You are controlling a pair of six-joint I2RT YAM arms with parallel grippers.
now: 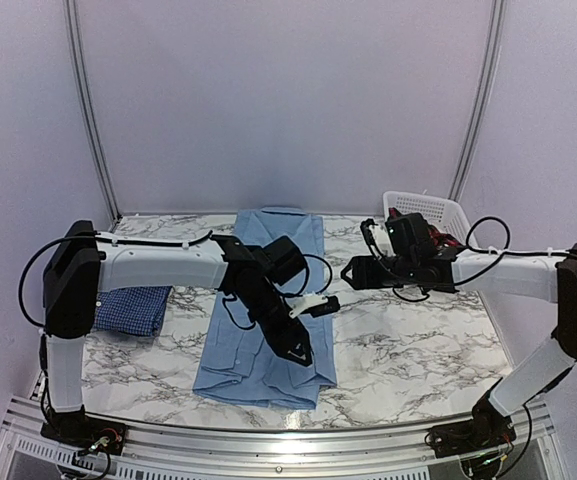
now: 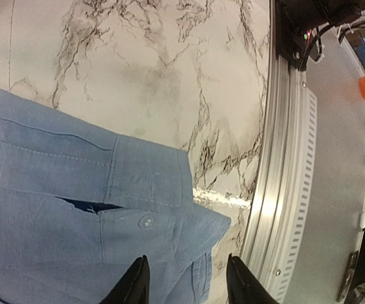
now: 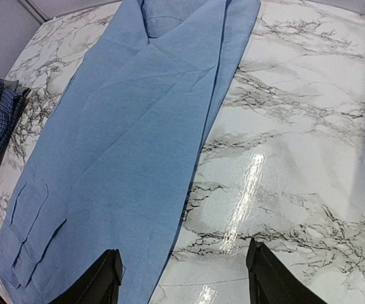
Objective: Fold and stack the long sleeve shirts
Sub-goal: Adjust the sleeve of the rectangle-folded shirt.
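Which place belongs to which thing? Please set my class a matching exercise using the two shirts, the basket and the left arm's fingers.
Things
1. light blue shirt
2. dark blue checked shirt
3. white basket
4. left fingers

Places
A. far right corner of the table
B. at the left side, in a small pile
C. spread lengthwise down the middle
D. just above the near end of the light blue shirt

Pairs: 1-C, 2-B, 3-A, 4-D
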